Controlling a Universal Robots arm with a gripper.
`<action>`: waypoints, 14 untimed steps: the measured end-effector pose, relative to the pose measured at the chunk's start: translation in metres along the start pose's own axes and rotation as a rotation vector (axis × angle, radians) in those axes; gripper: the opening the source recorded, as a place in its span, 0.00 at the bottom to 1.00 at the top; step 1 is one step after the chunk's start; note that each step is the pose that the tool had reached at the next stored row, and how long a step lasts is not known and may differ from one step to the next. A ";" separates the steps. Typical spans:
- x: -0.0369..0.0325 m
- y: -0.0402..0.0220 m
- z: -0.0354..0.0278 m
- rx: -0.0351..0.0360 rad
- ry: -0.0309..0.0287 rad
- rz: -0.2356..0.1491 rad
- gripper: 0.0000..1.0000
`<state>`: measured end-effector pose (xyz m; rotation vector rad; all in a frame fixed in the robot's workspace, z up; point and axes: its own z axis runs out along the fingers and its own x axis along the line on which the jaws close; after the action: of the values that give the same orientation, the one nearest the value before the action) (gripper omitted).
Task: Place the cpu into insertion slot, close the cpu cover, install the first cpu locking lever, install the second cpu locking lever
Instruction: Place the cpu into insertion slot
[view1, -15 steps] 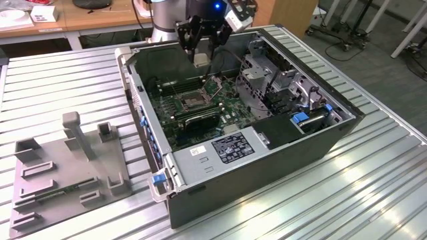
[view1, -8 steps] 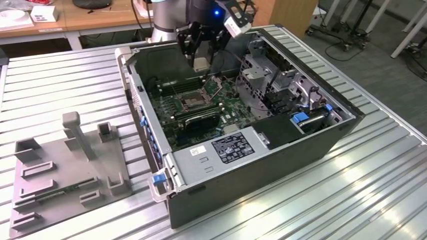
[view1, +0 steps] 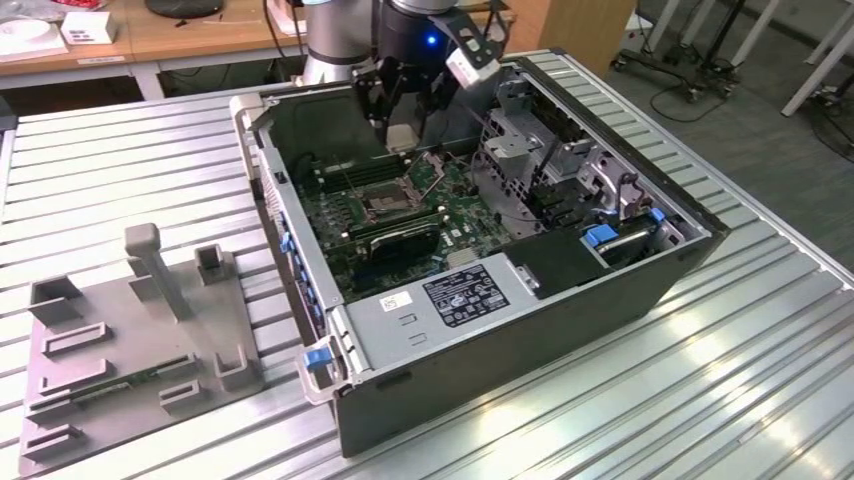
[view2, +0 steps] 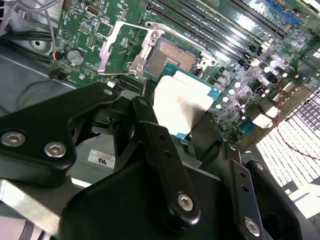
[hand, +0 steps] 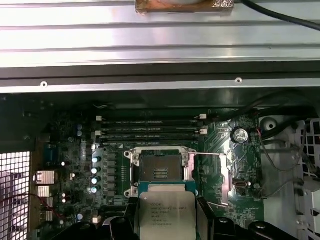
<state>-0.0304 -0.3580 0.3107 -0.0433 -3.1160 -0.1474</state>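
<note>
My jaws pinch the cpu (hand: 166, 212) by two opposite edges. My gripper (hand: 167, 222) holds it flat, silvery top up, with a few lines of fine print across the top that I cannot make out. The chip is nearly square, and its edges sit square to the insertion slot (hand: 160, 172), which lies open just ahead of my jaws. The cpu cover (view2: 107, 52) is swung back beside that slot. Farther ahead run the long memory slots (hand: 150, 132). All of this sits on the green motherboard (view1: 467, 215) inside the open computer case (view1: 534, 340), which carries a dark printed label (view1: 467, 295).
</note>
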 end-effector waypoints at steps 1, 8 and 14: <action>0.0000 -0.0002 0.0018 0.0001 0.0004 0.000 0.54; -0.0001 -0.0007 0.0076 0.0006 0.0042 0.001 0.54; -0.0001 -0.0007 0.0078 0.0003 0.0041 0.001 0.54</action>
<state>-0.0304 -0.3580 0.3028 -0.0441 -3.1119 -0.1468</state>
